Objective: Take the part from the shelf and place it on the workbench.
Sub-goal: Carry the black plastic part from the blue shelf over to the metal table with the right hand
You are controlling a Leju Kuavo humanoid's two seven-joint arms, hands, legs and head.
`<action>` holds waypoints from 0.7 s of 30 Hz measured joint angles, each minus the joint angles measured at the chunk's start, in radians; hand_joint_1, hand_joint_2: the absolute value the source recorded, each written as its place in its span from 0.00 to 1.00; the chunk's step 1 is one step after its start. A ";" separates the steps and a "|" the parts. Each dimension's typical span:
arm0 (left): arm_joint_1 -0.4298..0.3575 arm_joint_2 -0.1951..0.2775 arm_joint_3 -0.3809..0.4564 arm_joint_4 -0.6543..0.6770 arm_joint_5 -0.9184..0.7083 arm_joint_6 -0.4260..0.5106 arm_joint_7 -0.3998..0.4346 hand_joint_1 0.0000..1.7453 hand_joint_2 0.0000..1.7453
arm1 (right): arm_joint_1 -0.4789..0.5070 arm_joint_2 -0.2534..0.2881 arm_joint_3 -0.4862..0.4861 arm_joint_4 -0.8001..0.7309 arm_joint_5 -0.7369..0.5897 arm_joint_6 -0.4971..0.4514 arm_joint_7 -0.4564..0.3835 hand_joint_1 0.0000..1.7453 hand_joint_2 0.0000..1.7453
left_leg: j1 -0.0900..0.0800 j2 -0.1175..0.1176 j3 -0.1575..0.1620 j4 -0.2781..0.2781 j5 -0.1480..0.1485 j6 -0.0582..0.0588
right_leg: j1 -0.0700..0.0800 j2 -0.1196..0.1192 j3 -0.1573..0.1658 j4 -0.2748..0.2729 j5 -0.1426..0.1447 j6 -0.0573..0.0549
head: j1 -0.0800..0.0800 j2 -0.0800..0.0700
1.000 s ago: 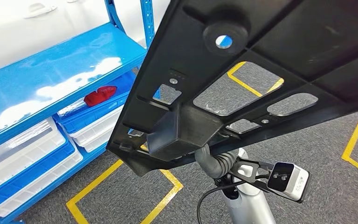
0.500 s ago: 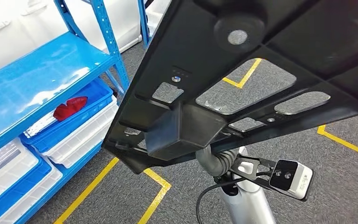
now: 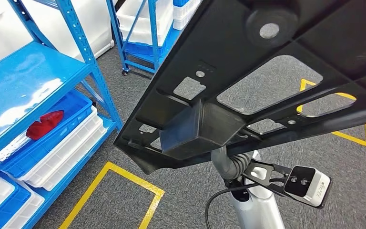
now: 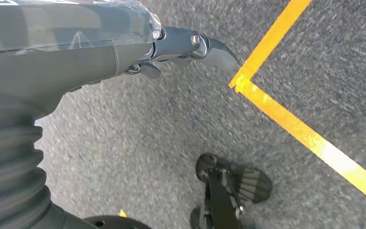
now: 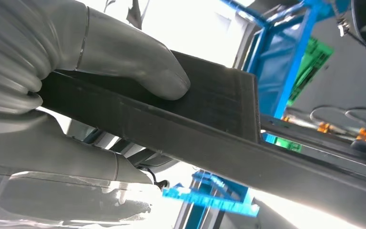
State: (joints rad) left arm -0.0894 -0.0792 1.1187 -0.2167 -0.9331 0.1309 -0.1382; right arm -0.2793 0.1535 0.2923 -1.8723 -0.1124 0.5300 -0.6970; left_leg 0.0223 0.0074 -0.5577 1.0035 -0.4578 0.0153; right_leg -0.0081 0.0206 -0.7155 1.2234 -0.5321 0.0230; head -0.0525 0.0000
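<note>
— Blue shelf [image 3: 38, 86] stands left, on grey carpet [image 3: 195, 195]. Where's the part [image 3: 248, 76]?
— Up high, gripped at its edge by the right hand [image 5: 62, 90].
— And the left hand [image 4: 124, 47]?
— Hanging over the floor, holding nothing, fingers apart.

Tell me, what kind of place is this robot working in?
Probably a factory or warehouse stockroom: blue steel shelving holds stacked white and blue bins, yellow tape lines mark zones on the grey carpeted floor, and the right robot hand carries a large black plastic part.

Silver right arm [image 3: 259, 210], black cable [image 3: 214, 202], white/black wrist cam [image 3: 308, 186]; grey ribbed cover [image 4: 9, 157], grey fingers [image 4: 205, 45].
</note>
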 joint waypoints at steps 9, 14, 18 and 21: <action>-0.003 0.002 0.008 0.000 0.023 -0.003 0.019 0.00 1.00 | -0.014 0.002 -0.006 0.010 0.028 -0.017 0.001 1.00 1.00 | -0.012 0.095 0.016 0.002 -0.020 -0.027 | 0.013 -0.076 0.104 -0.203 0.094 -0.024 | 0.000 0.000; -0.005 0.005 0.009 0.000 0.020 -0.017 0.018 0.00 1.00 | -0.021 0.002 0.017 0.012 0.035 -0.041 0.002 1.00 1.00 | -0.003 0.025 -0.027 0.118 -0.098 -0.047 | 0.005 -0.026 0.112 -0.218 0.102 -0.054 | 0.000 0.000; 0.004 0.007 0.010 0.000 0.021 -0.016 0.016 0.00 1.00 | -0.019 0.002 0.031 0.014 0.033 -0.043 0.002 1.00 1.00 | -0.002 -0.001 -0.121 0.286 -0.137 -0.051 | 0.007 0.025 0.114 -0.216 0.100 -0.059 | -0.001 0.000; 0.002 0.010 0.010 0.000 0.025 -0.015 0.009 0.00 1.00 | -0.022 0.002 0.037 0.018 0.025 -0.034 0.002 1.00 1.00 | 0.004 -0.042 -0.052 0.107 -0.030 -0.050 | 0.005 0.064 0.115 -0.205 0.094 -0.050 | 0.000 0.000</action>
State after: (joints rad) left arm -0.0876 -0.0691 1.1292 -0.2167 -0.9078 0.1156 -0.1287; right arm -0.3013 0.1554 0.3295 -1.8543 -0.0871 0.4959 -0.6950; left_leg 0.0265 -0.0350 -0.6093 1.1102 -0.4875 -0.0343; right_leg -0.0028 0.0844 -0.6004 1.0181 -0.4379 -0.0266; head -0.0529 0.0000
